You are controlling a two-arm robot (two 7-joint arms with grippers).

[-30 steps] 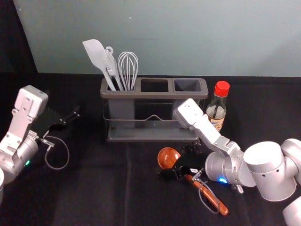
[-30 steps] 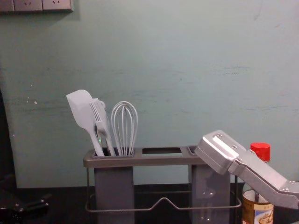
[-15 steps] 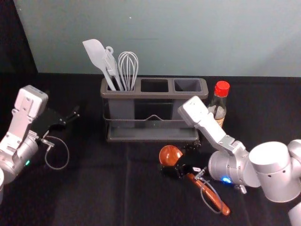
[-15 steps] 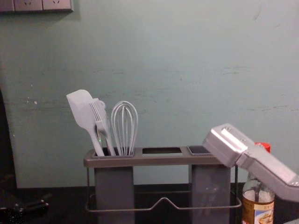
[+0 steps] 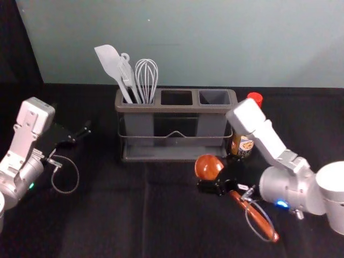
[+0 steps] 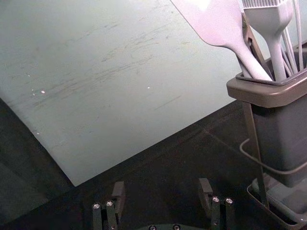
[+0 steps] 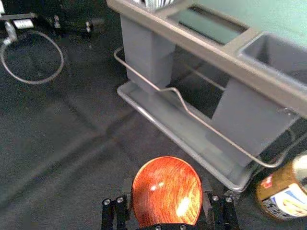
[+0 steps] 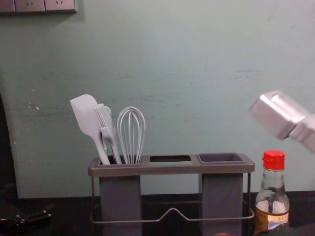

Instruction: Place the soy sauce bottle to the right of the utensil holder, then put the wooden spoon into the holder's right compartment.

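In the head view, my right gripper [image 5: 219, 174] is shut on the wooden spoon [image 5: 207, 167], in front of the utensil holder's [image 5: 177, 108] right end. The spoon's handle slants toward the front right. In the right wrist view, the spoon's bowl [image 7: 167, 184] lies between the fingers of the right gripper [image 7: 167, 192]. The soy sauce bottle [image 8: 272, 196] stands upright just right of the holder [image 8: 170, 168]; the arm partly covers it in the head view. The right compartment [image 8: 221, 158] holds nothing. My left gripper [image 5: 86, 131], parked at the left, is open in its wrist view [image 6: 162, 184].
A white spatula [image 5: 111, 64], a brush and a whisk [image 5: 146, 78] stand in the holder's left compartment. The middle compartment [image 5: 176, 98] has nothing in it. A wall rises behind the table, and a wire rail [image 8: 172, 211] crosses the holder's front.
My right gripper and the spoon have moved right and a little toward the holder, and the arm has risen in the chest view, uncovering the bottle's cap. The left arm has stayed still.
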